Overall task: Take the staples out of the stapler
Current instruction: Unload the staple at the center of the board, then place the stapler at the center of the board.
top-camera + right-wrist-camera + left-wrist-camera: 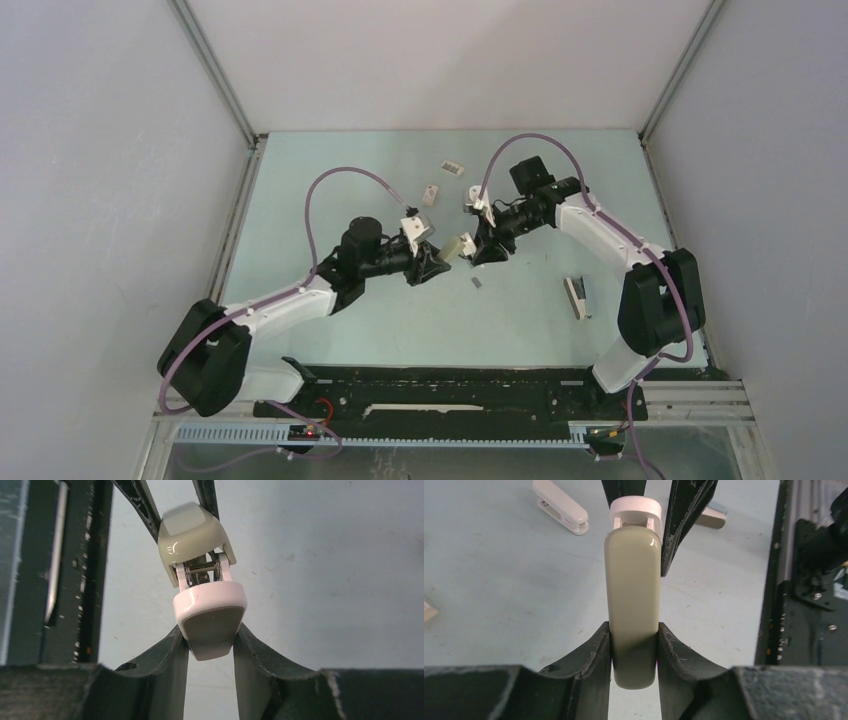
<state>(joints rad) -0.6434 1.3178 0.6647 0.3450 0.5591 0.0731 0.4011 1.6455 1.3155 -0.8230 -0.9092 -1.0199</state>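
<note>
Your left hand is clamped on the beige top cover of the stapler, and your right hand is clamped on its white base. Together they hold it hinged open in the air above the middle of the surface. Near it on the surface lies one short grey strip, seemingly staples, so unloading looks partly done; whether more sit inside cannot be told.
</note>
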